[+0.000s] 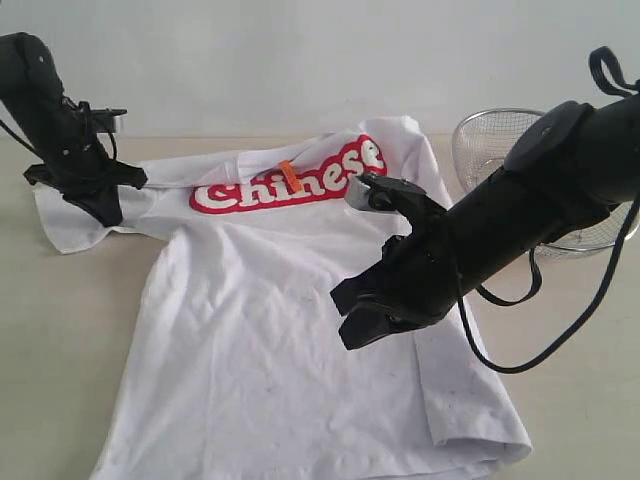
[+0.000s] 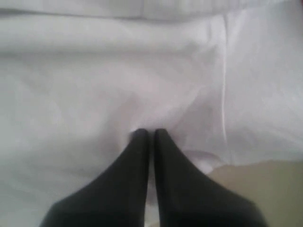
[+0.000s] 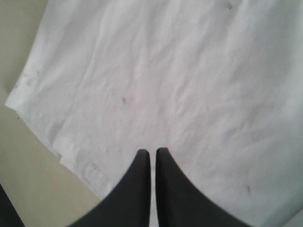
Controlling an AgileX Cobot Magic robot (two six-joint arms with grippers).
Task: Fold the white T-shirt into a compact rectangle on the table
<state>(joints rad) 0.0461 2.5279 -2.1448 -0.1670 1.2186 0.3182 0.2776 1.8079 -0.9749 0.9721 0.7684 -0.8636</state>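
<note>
Hem of the white T-shirt (image 1: 250, 340) lay closest, its body spread lengthwise on the table (image 1: 60, 330), somewhat creased. Top edge turned over, showing red lettering (image 1: 250, 192) and orange tag (image 1: 290, 176). Right gripper (image 1: 352, 312) hung over the shirt's right-hand middle, jaws clenched tight, nothing between them; cloth lay flat below the tips in the right wrist view (image 3: 152, 152). Left gripper (image 1: 100, 207) sat at the far left, down on the left sleeve (image 1: 70, 225), jaws likewise closed, tips against white fabric whose wrinkles ran toward them (image 2: 147, 135); whether any fold was pinched, could not tell. Wire basket (image 1: 485, 140) stood at back right, beyond the shirt's shoulder.
</note>
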